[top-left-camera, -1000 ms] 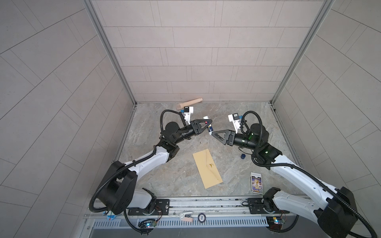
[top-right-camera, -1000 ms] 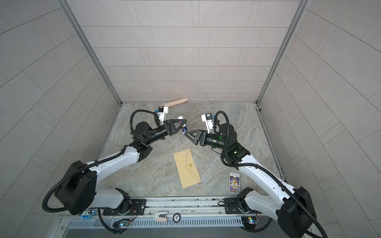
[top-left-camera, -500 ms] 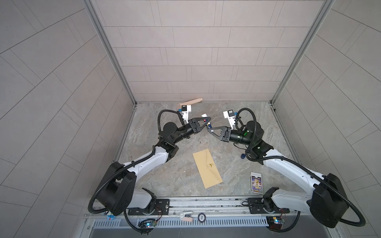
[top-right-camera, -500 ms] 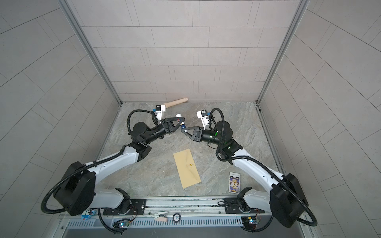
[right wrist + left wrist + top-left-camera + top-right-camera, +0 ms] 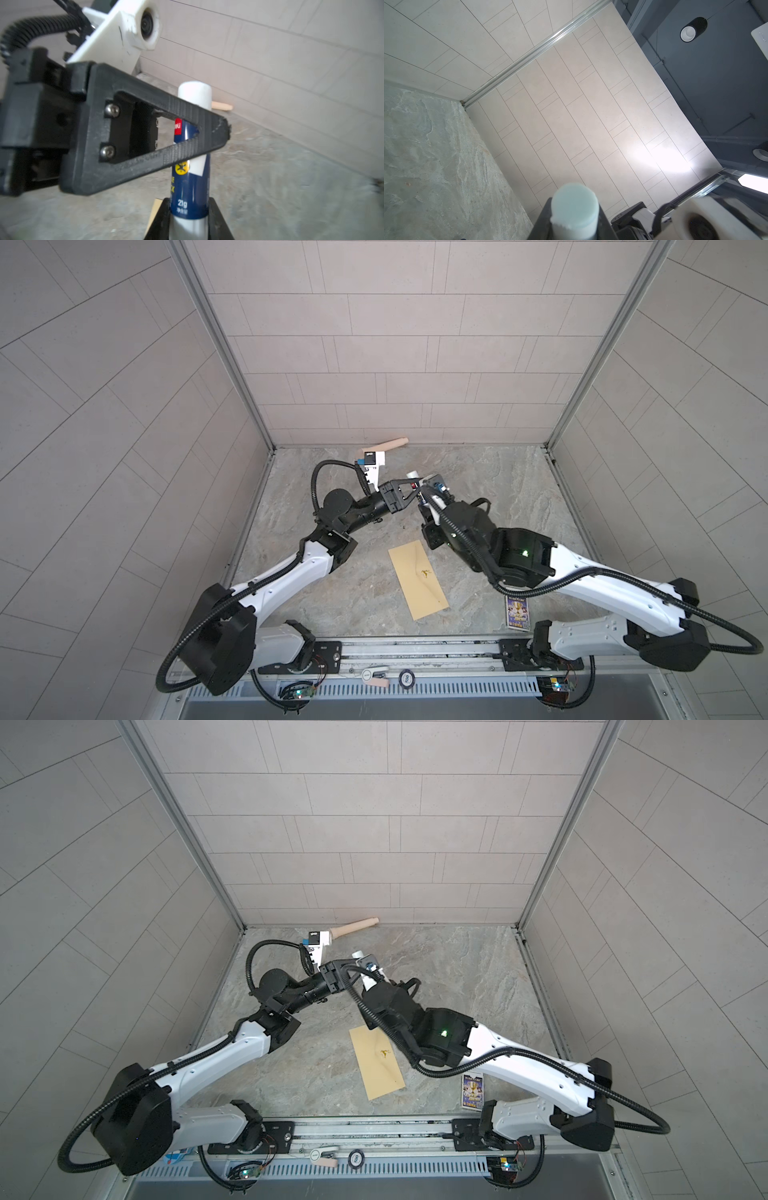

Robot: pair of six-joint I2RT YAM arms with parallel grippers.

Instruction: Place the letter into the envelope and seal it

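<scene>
Your table (image 5: 498, 497) is boxed in by tiled walls at the back and on both sides, and a metal rail (image 5: 415, 649) runs along the front edge. The widest bare stretch is the back right part. A smaller bare patch lies at the front left, between the left arm (image 5: 291, 576) and the envelope (image 5: 417, 578).

The envelope lies flat on the table a little in front of the middle and is skewed. Its near short end is close to the front edge but apart from it. In the top right view the right arm (image 5: 602, 593) hangs over the envelope's far corner. You cannot tell from these views whether its flap is stuck down.

Counted, you have:
- one envelope
- one glue stick (image 5: 190, 187)
- one wooden stick (image 5: 384, 445), lying at the foot of the back wall
- one printed card (image 5: 517, 612), near the front edge beside the right arm's base
- two arms

Both arms reach inward and meet above the back middle of the table, clear of the surface. The left arm rises from its front left base, bends at the elbow and points its wrist to the right. The right arm comes from the front right, crosses toward the middle and carries its wrist high.

The left jaws are closed on the glue stick around its middle, below the white cap. The right jaws are clamped on its other end. So both grip the same stick in the air, and in the left wrist view its pale end sits between the two fingers (image 5: 546, 220)
</scene>
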